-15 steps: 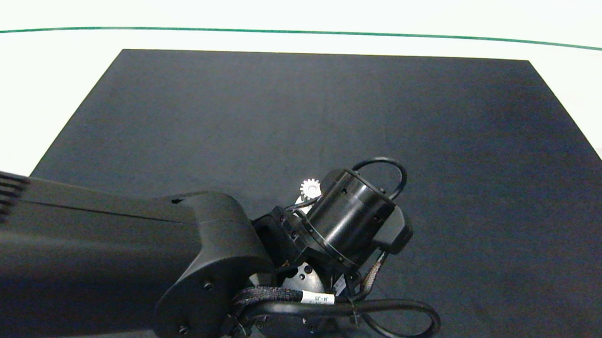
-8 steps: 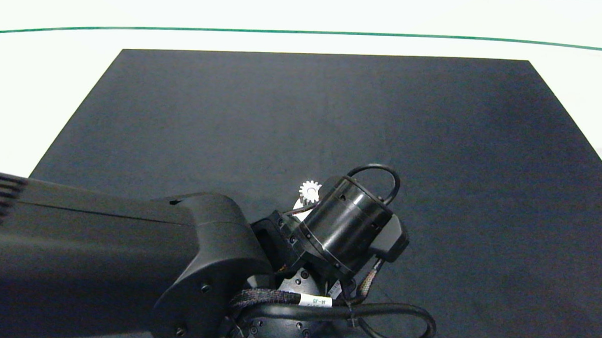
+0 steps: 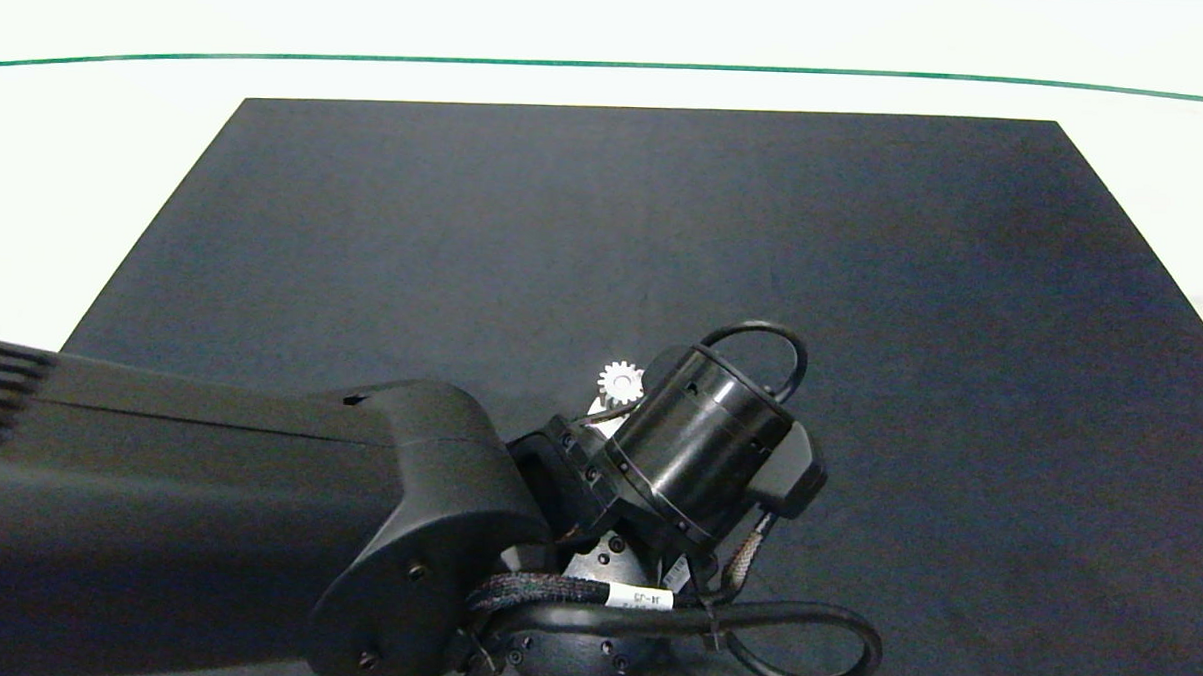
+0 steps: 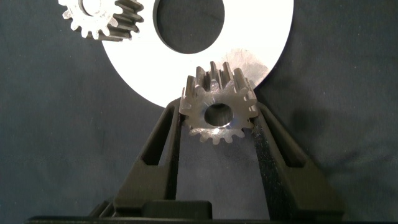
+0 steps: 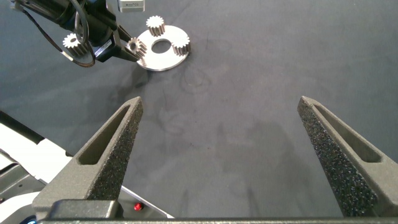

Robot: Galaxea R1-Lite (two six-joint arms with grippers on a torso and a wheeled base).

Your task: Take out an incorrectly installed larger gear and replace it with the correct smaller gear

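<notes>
My left gripper [image 4: 217, 116] is shut on the smaller gear [image 4: 202, 102], a silver gear with short blunt teeth and a round centre hole. It holds the gear on edge just over the rim of a white round plate [image 4: 261, 37] with a large centre hole. Another small gear [image 4: 102, 15] stands on that plate. In the head view the left arm's wrist [image 3: 703, 447] hides the gripper; only one small gear [image 3: 620, 382] shows beside it. The larger gear [image 5: 73, 42], with pointed teeth, lies on the mat off the plate, partly behind a cable. My right gripper [image 5: 221, 102] is open and far from the plate [image 5: 163, 57].
A dark mat [image 3: 863, 287] covers the white table [image 3: 87, 160]. In the right wrist view, two small gears [image 5: 155, 25] [image 5: 181, 42] stand on the plate. Cable loops [image 3: 801, 645] hang from the left wrist. The right arm is out of the head view.
The left wrist shifted slightly towards the near left and then back; the gear beside it has not moved.
</notes>
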